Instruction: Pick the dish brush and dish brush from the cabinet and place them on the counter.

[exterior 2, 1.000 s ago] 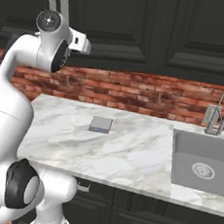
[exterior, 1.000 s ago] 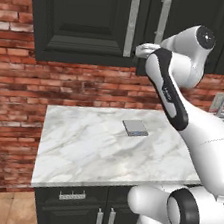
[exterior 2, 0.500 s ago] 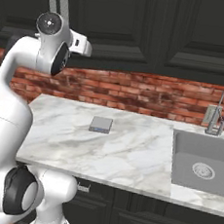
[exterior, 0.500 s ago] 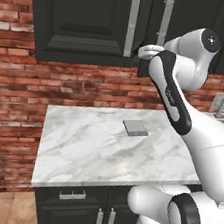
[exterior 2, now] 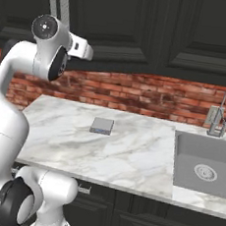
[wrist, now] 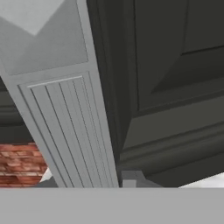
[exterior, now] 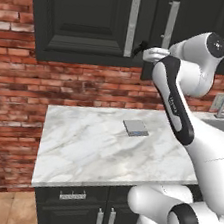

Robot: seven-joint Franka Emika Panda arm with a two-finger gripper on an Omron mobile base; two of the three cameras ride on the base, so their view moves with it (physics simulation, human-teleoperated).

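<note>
Change: arm has eased a touch rightward, gripper (exterior: 141, 49) staying close beside a silver bar handle (wrist: 65, 131) | Hand: cannot tell whether its jaws clasp the handle or stand free | Cabinet (exterior: 86, 24): right door looks slightly open, brushes presumably inside | Counter (exterior: 88, 151): no brush yet | Meaning: door-opening step barely begun.

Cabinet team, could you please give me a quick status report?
Claw at the cabinet's right-door bar handle, grip unconfirmed. Right door slightly open, brushes not clearly seen. Grey pad lies on the counter.
</note>
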